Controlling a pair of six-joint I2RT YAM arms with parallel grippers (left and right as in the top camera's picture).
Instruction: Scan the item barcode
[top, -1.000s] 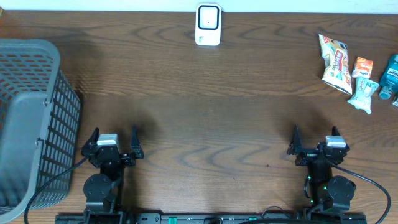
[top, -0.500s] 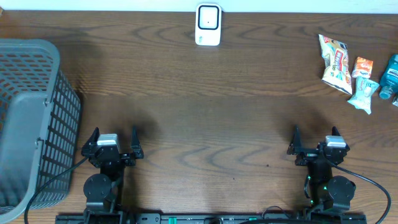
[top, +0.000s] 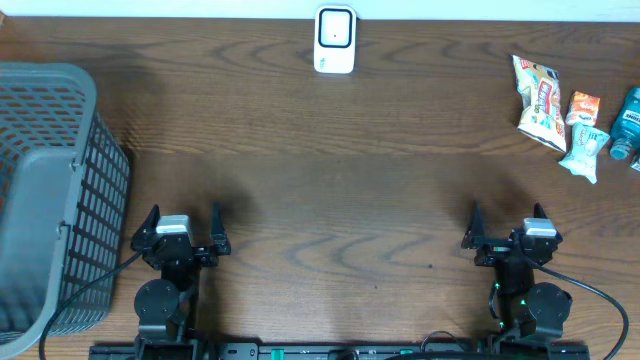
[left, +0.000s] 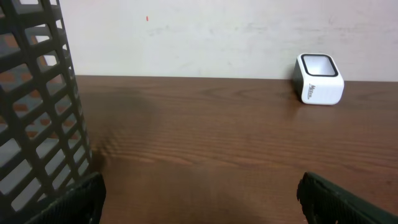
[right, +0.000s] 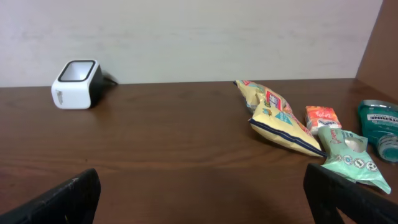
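We see bare tabletop (top: 340, 180) ahead of both jaws; the basket (top: 100, 210) walls off the left jaws' outer side, while the scanner (top: 334, 40) and snack packets (top: 540, 100) stand far ahead.

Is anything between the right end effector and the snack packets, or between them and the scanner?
Nothing visible. Bare tabletop lies between the right end effector and the snack packets, and from them to the scanner.
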